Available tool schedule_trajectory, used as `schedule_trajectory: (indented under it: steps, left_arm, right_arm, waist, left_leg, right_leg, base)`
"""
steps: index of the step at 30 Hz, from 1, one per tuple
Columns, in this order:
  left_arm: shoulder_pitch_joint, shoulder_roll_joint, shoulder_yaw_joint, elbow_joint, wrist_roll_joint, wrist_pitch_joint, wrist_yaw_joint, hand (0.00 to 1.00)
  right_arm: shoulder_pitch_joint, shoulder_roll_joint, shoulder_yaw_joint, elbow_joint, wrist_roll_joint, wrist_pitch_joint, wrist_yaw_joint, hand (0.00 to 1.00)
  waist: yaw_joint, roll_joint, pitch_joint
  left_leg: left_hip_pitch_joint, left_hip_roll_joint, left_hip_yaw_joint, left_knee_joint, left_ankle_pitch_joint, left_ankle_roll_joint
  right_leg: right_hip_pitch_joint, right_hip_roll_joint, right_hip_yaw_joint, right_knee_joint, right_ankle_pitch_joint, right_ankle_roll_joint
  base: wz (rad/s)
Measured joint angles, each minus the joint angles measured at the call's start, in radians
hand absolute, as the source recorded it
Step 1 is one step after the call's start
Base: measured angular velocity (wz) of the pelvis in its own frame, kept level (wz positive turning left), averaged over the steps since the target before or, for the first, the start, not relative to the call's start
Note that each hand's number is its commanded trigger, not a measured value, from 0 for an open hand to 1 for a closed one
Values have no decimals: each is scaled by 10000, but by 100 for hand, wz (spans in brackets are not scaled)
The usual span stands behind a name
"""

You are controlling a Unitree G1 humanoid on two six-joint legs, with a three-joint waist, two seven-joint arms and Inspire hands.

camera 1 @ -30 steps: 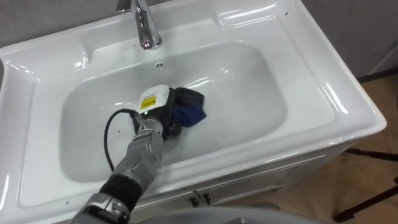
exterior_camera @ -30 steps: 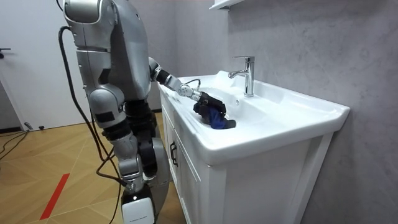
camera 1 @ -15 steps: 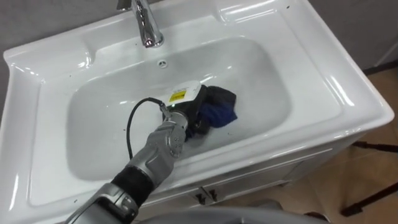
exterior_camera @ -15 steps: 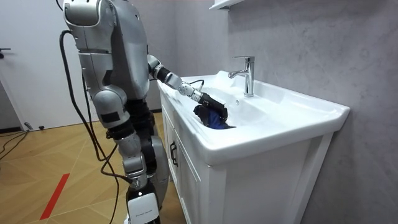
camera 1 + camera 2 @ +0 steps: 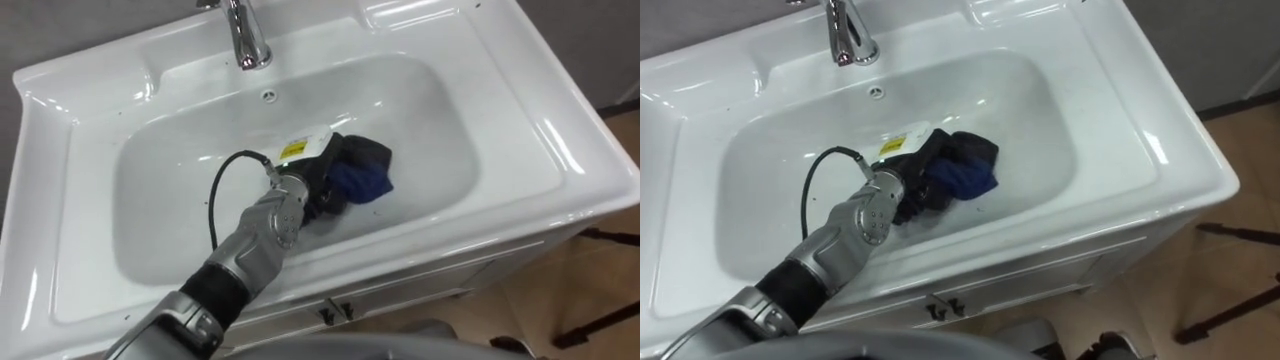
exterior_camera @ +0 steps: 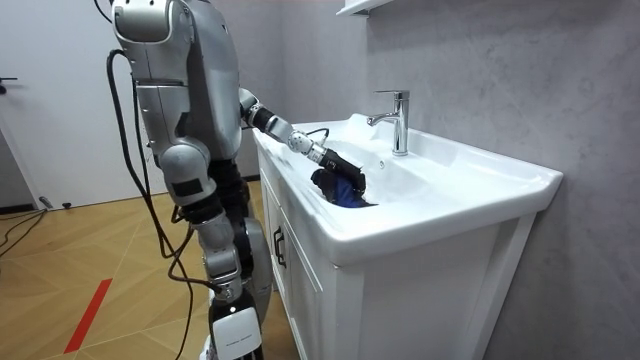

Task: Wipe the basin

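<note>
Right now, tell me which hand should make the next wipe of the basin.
Left. The left hand is down inside the basin, closed on the cloth, with bare basin all around it.

white basin (image 5: 1120, 120) — left hand (image 5: 910, 192), gripping blue cloth (image 5: 967, 178)

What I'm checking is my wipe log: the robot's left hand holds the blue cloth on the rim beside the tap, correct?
Wrong place. The left hand does hold the blue cloth, but down in the bowl of the basin, in front of the tap, not on the rim. The left eye view shows it.
</note>
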Motion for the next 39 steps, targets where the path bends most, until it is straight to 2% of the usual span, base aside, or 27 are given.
schedule_trajectory:
  steps: [4, 7, 9, 11, 14, 16, 17, 18, 19, 20, 21, 23, 26, 27, 30, 33, 39]
  left_arm:
    - [241, 74, 224, 139, 12, -116, 0, 100]
    - [428, 12, 800, 426, 18, -542, 3, 100]
    - [658, 8, 1387, 598, 17, -973, 43, 100]
    - [943, 11, 1857, 605, 19, -1162, 179, 100]
    - [1654, 137, 3181, 604, 26, -1480, 662, 100]
    - [2041, 620, 3934, 606, 84, -1579, 1176, 100]
    - [2383, 1094, 4517, 605, 244, -1605, 1689, 100]
    - [2712, 1585, 4993, 605, 610, -1603, 2249, 100]
    - [2876, 1848, 5088, 605, 816, -1604, 2562, 100]
    - [3129, 2242, 5064, 604, 1281, -1604, 3088, 100]
    - [3355, 2340, 5031, 695, 1867, -1603, 3375, 100]
    - [3689, 2266, 5037, 876, 2498, -1602, 3799, 100]
    - [3959, 2265, 5183, 1034, 3287, -1558, 4174, 100]
    - [3965, 2266, 5288, 1044, 3339, -1558, 4150, 100]
    - [4097, 2252, 5380, 1191, 3316, -1557, 4160, 100]
    - [4102, 2236, 5401, 1222, 3316, -1557, 4191, 100]
    - [4040, 2096, 5546, 1207, 3242, -1558, 4158, 100]
  right_arm:
    - [160, -3, -7, -97, 52, 7, -4, 0]
    - [301, 9, -235, -182, 56, 12, -8, 0]
    - [508, 64, -444, -298, 59, 32, -1, 0]
    - [661, 102, -807, -413, 65, 138, -5, 0]
    - [759, 94, -1741, -431, -57, 234, -29, 0]
    - [903, 76, -2263, -438, -71, 219, -38, 0]
    - [956, 77, -2573, -461, -89, 221, -46, 0]
    - [1069, 68, -2921, -498, -94, 226, -115, 0]
    - [1118, 41, -3062, -500, -105, 246, -151, 0]
    - [1147, -103, -3191, -499, -157, 319, -204, 0]
    - [1132, -298, -3274, -502, -250, 341, -210, 0]
    - [1087, -439, -3429, -683, -409, 330, -168, 0]
    - [1098, -573, -3788, -1015, -392, 315, -109, 0]
    - [1123, -666, -4052, -1048, -406, 322, -129, 0]
    - [1160, -935, -4452, -1045, -401, 427, -291, 0]
    - [1156, -935, -4733, -1045, -401, 424, -368, 0]
    - [1048, -943, -4795, -1297, -404, 304, -566, 0]
  waist:
    - [295, -65, 8]
    - [428, -127, 22]
    - [667, -287, 46]
    - [829, -411, 48]
    - [916, -488, 30]
    - [1099, -471, 16]
    - [1192, -458, -1]
    - [1358, -424, -90]
    - [1397, -386, -153]
    - [1418, -266, -259]
    - [1468, -88, -285]
    - [1670, 64, -288]
    - [1762, 125, -299]
    - [1914, 198, -324]
    - [1966, 397, -435]
    - [1995, 450, -437]
    - [2123, 486, -432]
  left_leg:
    - [211, 35, 215, -18, 0, 0]
    - [318, 45, 316, -79, -1, 0]
    - [415, 62, 453, -83, -1, 0]
    - [451, 67, 459, -86, -1, 0]
    - [476, 72, 462, -156, -2, -1]
    - [497, 113, 456, -223, -4, -2]
    - [482, 158, 437, -225, -5, -5]
    - [490, 211, 444, -223, -10, -12]
    - [486, 223, 449, -223, -10, -12]
    - [516, 238, 451, -223, -10, -12]
    - [630, 251, 476, -234, -9, -12]
    - [816, 326, 488, -238, -9, -13]
    - [916, 497, 511, -213, -26, -41]
    - [914, 580, 529, -201, -59, -94]
    - [906, 664, 527, -171, -74, -125]
    - [901, 728, 481, -176, -64, -140]
    - [869, 749, 349, -190, -12, -221]
  right_leg:
    - [50, 22, 301, 20, -1, -4]
    - [49, 48, 535, 17, -2, -6]
    - [30, 72, 760, 19, -14, -24]
    - [18, 74, 820, 16, -24, -36]
    - [17, 103, 837, 16, -21, -39]
    - [-2, 173, 881, -2, 6, -79]
    - [-7, 226, 886, -14, 33, -118]
    - [-29, 272, 909, -35, 52, -151]
    - [-32, 287, 902, -42, 58, -162]
    - [-8, 296, 873, -17, 62, -168]
    - [43, 303, 921, 21, 64, -171]
    - [101, 343, 996, 35, 102, -237]
    - [88, 487, 1049, -16, 119, -373]
    - [-5, 565, 1145, -2, 123, -429]
    - [-46, 654, 1260, 9, 159, -498]
    - [15, 735, 1194, 2, 201, -568]
    - [42, 727, 950, 4, 203, -589]
  base:
    - [-27]
    - [-20]
    - [-28]
    - [-20]
    - [-4]
    - [-7]
    - [-12]
    - [-8]
    - [0]
    - [-5]
    - [-19]
    - [-59]
    - [-39]
    - [-26]
    - [-17]
    - [4]
    - [6]
